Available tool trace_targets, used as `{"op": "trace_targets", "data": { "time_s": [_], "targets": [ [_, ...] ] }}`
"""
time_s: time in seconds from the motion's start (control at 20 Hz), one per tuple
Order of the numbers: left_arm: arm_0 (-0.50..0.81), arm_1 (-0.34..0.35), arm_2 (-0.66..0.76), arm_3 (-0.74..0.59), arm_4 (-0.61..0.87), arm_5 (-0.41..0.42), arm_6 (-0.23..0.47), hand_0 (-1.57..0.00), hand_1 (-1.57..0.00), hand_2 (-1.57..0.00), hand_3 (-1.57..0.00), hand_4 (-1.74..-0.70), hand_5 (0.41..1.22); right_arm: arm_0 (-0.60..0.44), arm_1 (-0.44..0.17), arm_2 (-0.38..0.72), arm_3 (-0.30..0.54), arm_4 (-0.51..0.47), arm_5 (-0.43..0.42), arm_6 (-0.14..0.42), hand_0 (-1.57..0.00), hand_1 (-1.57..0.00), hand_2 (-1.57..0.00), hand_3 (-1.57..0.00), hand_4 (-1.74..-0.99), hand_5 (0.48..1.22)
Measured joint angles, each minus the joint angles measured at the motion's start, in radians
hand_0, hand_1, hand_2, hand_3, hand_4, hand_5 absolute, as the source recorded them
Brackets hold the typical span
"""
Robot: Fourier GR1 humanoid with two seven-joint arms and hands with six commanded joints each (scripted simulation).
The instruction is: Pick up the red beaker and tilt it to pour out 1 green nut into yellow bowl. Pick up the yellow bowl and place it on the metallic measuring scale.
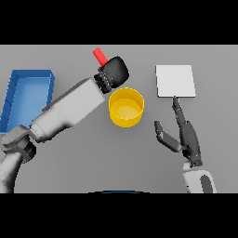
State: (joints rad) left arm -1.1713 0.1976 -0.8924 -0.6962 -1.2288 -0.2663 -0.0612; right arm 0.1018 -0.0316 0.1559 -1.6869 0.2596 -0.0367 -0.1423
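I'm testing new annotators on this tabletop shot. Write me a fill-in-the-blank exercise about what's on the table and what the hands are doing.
1. The left hand is wrapped around the ____ beaker.
2. The yellow bowl sits between the blue tray and the metallic measuring ____.
3. The right hand rests with its fingers ____, holding nothing.
4. The white plate of the scale has ____ standing on it.

Missing words: red; scale; open; nothing
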Motion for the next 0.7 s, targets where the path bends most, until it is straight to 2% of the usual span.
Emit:
{"op": "trace_targets", "data": {
  "time_s": [0.05,0.2,0.3,0.5,0.7],
  "targets": [
    [0.003,0.006,-0.018,-0.008,-0.014,0.003,0.004,-1.57,-1.57,-1.57,-1.57,-1.74,1.221,0.004,-0.002,-0.001,-0.001,0.005,-0.006,-0.011,0.0,0.0,0.0,0.0,-1.053,0.697],
    [-0.004,-0.002,-0.074,-0.018,-0.058,0.026,0.014,-1.57,-1.57,-1.57,-1.57,-1.74,1.221,-0.002,-0.002,-0.006,-0.001,0.022,-0.027,0.008,0.0,0.0,0.0,0.0,-1.076,0.678],
    [-0.021,-0.007,-0.119,-0.018,-0.09,-0.005,0.011,-1.57,-1.57,-1.57,-1.57,-1.73,1.221,-0.006,-0.002,-0.003,0.002,0.035,-0.033,0.006,0.0,0.0,0.0,0.0,-1.082,0.677],
    [-0.088,-0.025,-0.199,0.031,-0.142,-0.013,-0.049,-1.57,-1.57,-1.57,-1.57,-1.73,1.221,-0.019,0.005,-0.001,0.018,0.037,-0.039,-0.009,0.0,0.0,0.0,0.0,-1.061,0.671],
    [-0.137,-0.063,-0.253,0.065,-0.173,-0.043,-0.06,-1.57,-1.57,-1.57,-1.57,-1.73,1.221,-0.015,0.001,0.002,0.008,0.045,-0.04,-0.015,0.0,0.0,0.0,0.0,-1.041,0.683]
  ]
}}
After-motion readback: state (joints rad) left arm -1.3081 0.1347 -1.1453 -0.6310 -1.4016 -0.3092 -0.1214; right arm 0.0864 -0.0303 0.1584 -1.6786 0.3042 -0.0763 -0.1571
